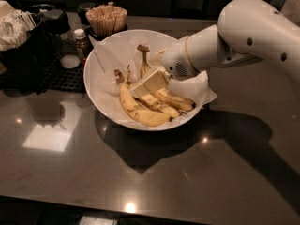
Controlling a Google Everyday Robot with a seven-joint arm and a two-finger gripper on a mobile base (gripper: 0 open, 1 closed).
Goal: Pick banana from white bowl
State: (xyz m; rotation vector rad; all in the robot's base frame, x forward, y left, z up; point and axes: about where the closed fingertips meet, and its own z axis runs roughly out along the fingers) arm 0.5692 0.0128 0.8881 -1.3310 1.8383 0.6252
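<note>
Stem tip toward the far rim, the banana (145,67) lies in the bowl (101,104) with its thin neck nearly upright. Its long axis appears to run from that dark tip down toward the near right. The gripper (147,83) sits inside the bowl, right over the banana where neck meets body, so the middle is hidden. The gripper is open, not closed on anything. A yellow length with a dark end at the right of the bowl may be the same fruit, though the join is covered. A pair of bananas (140,115) joined at one stem curves along the near side, just beside the gripper. Crinkled paper (108,55) lines the bowl and sticks out past the right rim. The arm (243,36) comes in from the right, cut off by the edge. The bowl stands on a dark, glossy counter (140,182) with light reflections. Behind it are a cup of sticks (107,18), a bottle (81,37) and a black mat (61,76). The room beyond is dark.
</note>
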